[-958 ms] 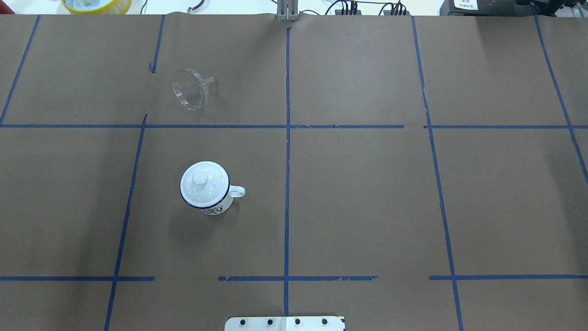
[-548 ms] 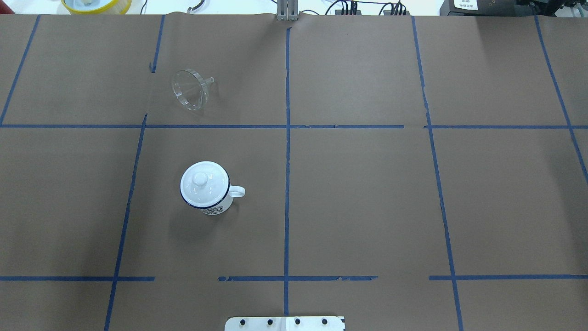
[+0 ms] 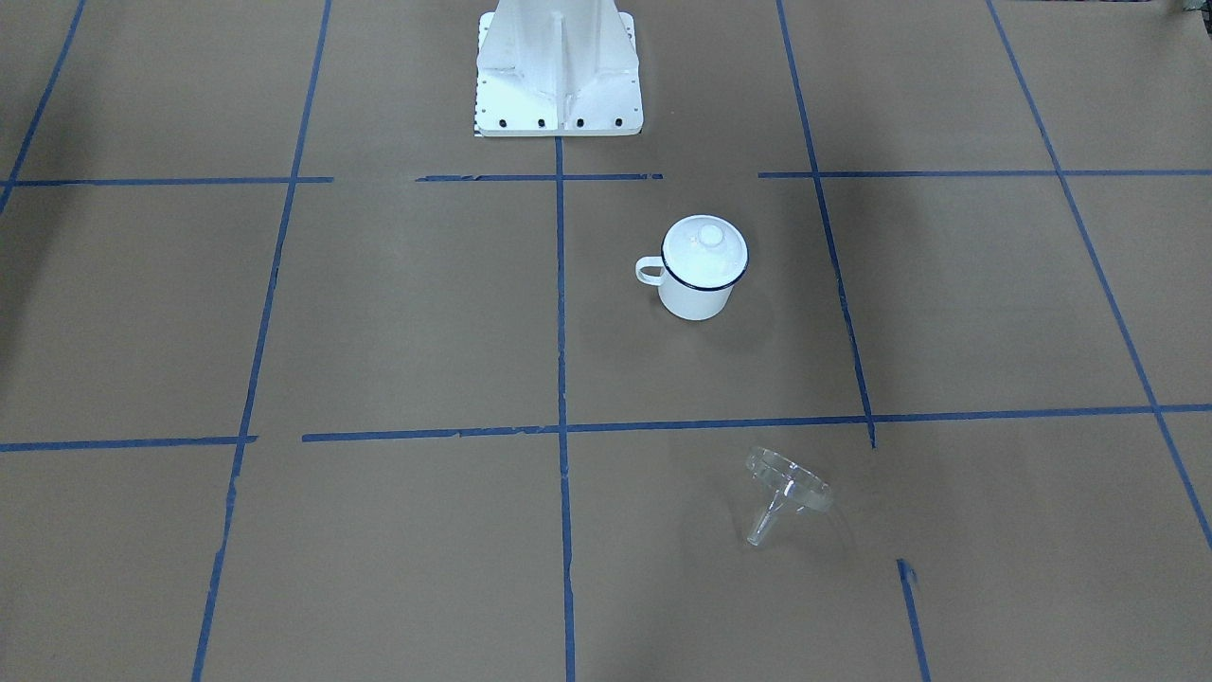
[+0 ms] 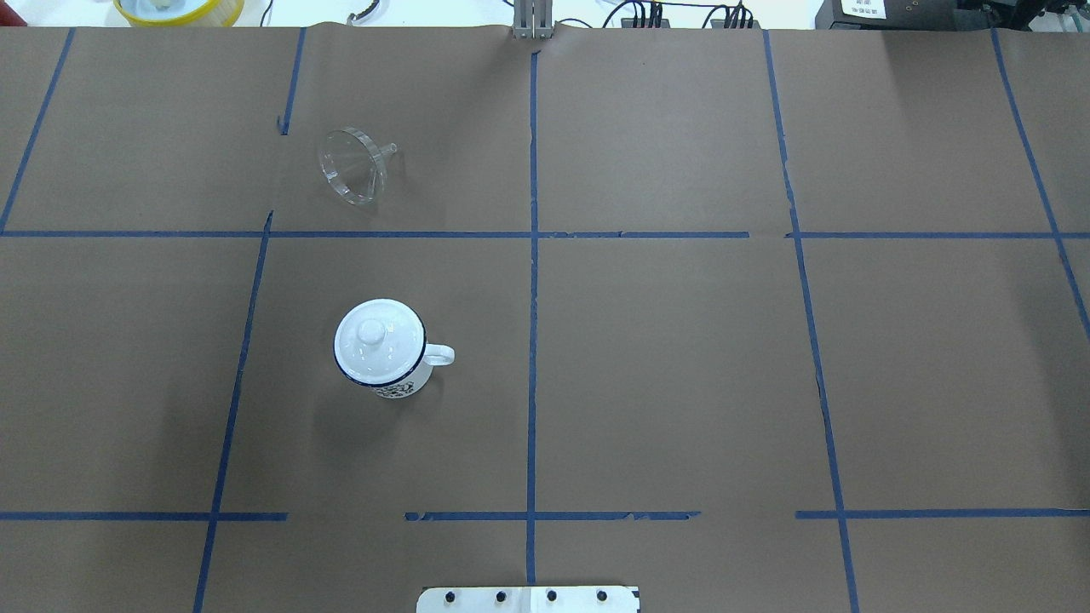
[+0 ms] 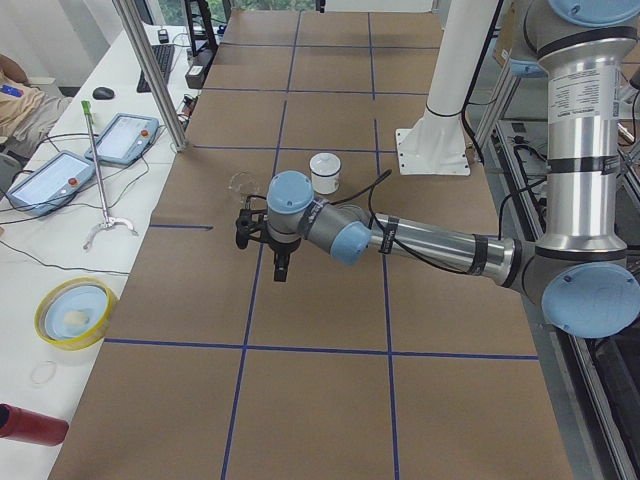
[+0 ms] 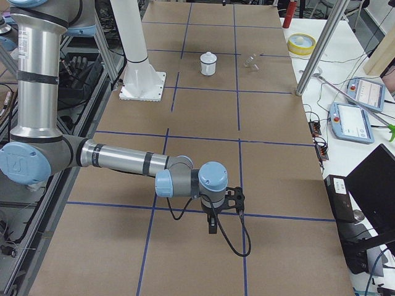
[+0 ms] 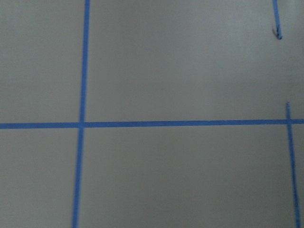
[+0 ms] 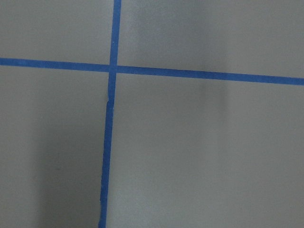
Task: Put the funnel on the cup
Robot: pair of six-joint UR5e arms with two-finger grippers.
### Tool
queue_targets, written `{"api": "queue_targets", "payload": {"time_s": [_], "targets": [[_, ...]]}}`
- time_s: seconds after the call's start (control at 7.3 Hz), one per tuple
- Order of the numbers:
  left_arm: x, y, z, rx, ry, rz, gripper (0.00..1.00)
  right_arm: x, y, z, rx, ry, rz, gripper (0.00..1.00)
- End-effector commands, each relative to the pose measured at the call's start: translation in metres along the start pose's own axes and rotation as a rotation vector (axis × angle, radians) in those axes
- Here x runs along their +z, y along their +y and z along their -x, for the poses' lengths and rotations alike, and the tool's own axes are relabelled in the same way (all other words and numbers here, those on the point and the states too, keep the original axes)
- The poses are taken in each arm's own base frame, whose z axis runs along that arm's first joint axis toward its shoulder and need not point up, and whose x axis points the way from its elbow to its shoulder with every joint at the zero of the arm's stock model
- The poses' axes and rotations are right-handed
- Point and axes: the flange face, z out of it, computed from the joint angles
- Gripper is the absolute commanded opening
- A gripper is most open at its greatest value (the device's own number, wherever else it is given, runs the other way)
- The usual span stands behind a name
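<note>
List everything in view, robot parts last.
funnel: one, clear, tipped on its side, table's far left part.
cup: one, white with dark blue rim, nearer the robot than the funnel.
lid: one, white, knobbed, on the cup.
tape lines: blue, a grid on the brown table.
teach pendants: two, grey, side bench.
bowl: one, yellow-rimmed, side bench.
left gripper, right gripper: black, above opposite table ends; open or shut, cannot tell.

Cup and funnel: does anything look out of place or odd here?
Two things. The funnel lies tipped on its side, apart from the cup. The cup carries a white knobbed lid, so the mouth where the funnel should sit is covered.
</note>
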Motion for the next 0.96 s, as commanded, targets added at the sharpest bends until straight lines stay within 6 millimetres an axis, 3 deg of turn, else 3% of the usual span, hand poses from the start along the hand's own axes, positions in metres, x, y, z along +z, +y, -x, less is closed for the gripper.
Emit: {"api": "queue_targets", "payload": {"time_s": [0.0,0.14,0.41,0.55,0.68,0.82], "targets": [[0.058,0.035,-0.135,-0.159,0.05,-0.006,1.0,0.0,0.0,0.0,0.0,0.0,0.0,1.0],[0.077,0.053,-0.188,-0.195,0.049,-0.026,1.0,0.0,0.0,0.0,0.0,0.001,0.0,1.0],[0.067,0.032,-0.304,-0.272,-0.077,0.007,1.0,0.0,0.0,0.0,0.0,0.0,0.0,1.0],[0.082,0.052,-0.354,-0.241,-0.126,0.018,1.0,0.0,0.0,0.0,0.0,0.0,0.0,1.0],[0.082,0.06,-0.364,-0.272,-0.122,-0.005,1.0,0.0,0.0,0.0,0.0,0.0,0.0,1.0],[0.099,0.084,-0.386,-0.308,-0.12,0.025,1.0,0.0,0.0,0.0,0.0,0.001,0.0,1.0]]}}
